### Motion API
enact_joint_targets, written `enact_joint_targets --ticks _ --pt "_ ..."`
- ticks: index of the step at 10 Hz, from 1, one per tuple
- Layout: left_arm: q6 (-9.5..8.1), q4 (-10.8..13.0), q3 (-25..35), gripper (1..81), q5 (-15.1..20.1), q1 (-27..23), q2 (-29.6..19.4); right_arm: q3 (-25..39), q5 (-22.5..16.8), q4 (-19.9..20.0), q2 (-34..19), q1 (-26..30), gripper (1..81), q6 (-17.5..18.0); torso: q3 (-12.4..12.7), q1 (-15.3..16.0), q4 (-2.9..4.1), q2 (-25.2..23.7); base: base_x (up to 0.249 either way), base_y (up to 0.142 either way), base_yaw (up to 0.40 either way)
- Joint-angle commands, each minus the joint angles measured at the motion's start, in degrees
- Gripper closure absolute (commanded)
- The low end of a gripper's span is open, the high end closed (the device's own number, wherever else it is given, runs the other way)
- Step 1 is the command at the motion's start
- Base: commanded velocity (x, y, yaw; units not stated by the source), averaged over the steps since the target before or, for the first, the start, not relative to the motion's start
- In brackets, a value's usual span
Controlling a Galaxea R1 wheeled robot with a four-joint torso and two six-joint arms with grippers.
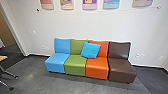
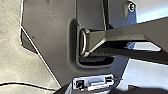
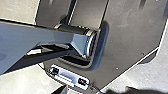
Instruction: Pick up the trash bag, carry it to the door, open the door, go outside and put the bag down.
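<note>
So the head view's looking at a pretty colorful row of armless seats, backs up near a white wall (image 1: 100,23). Going left to right: light blue seat (image 1: 57,62), green seat (image 1: 75,65), orange seat (image 1: 97,68), brown seat (image 1: 122,68), all facing the robot. There's a bright blue cushion (image 1: 91,50) tipped over at an angle, leaning on the green and orange backrests, bottom edge down around the back of the seats where those two meet.

Up top there's a row of colorful posters (image 1: 90,3), cut off by the view. Grey floor (image 1: 55,83) out front, dark baseboard (image 1: 41,55) along the wall. Over on the left there's an opening with dark flooring past it, and nearer the robot some furniture legs (image 1: 8,73) poke in from the left edge.

As for the left pincer (image 2: 91,91) and right pincer (image 3: 82,91), honestly can't tell if either one's spread, pressed together or pinching something. Can't tell where the trash bag is either, sorry.
</note>
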Motion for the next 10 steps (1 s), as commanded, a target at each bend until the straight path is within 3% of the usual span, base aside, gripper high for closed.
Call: enact_joint_targets --ticks 1,10 --pt "0.17 -0.2 0.4 1.0 3.8 -1.1 -0.3 0.3 -4.2 -0.2 -0.3 1.9 1.0 -0.2 0.0 0.0 0.00 0.0 0.139 0.000 0.000" --pt "0.17 -0.2 0.4 1.0 3.8 -1.1 -0.3 0.3 -4.2 -0.2 -0.3 1.8 1.0 -0.2 0.0 0.0 0.00 0.0 0.122 0.000 0.000"
